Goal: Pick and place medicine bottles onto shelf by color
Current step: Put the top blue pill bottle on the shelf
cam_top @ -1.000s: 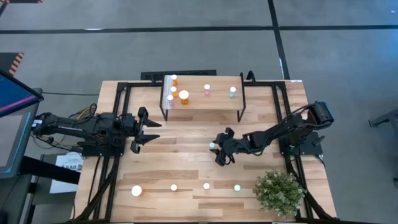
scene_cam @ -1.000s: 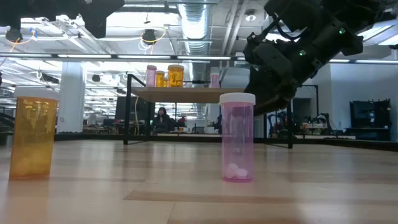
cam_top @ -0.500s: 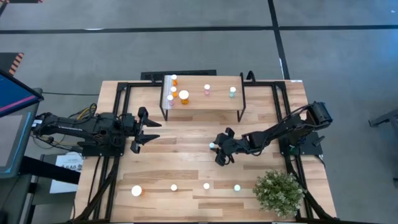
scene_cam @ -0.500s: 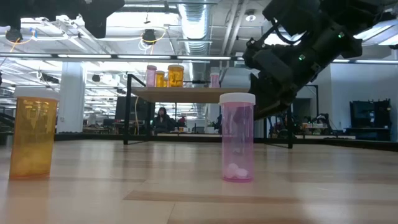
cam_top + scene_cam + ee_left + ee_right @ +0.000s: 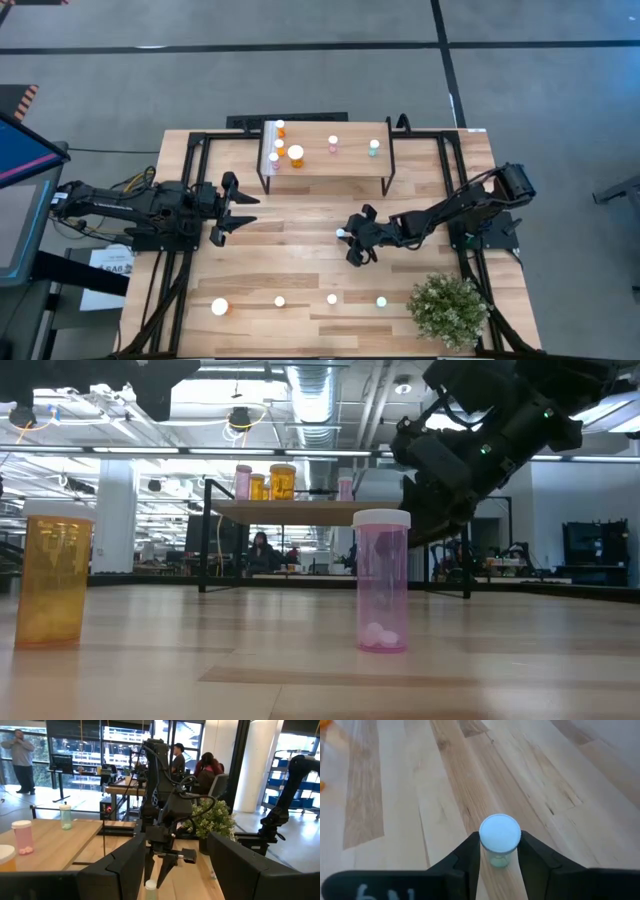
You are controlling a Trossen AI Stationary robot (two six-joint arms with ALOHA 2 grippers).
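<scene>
Right gripper (image 5: 500, 851) fingers closed in, now clasping teal bottle (image 5: 499, 840) mid-table; left gripper (image 5: 222, 208) idle, agape. Shelf (image 5: 350, 160) holds six; four remain near edge.

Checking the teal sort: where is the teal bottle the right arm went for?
High view: mid-table, between the right tool's fingers, the teal bottle stands in front of the shelf.

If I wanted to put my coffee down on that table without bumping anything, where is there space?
The widest bare wood lies between the left hand and the right hand, below the shelf. The strip behind the row of bottles along the near edge is also free. It is crowded at the shelf's left end, and the plant fills the near right corner.
</scene>
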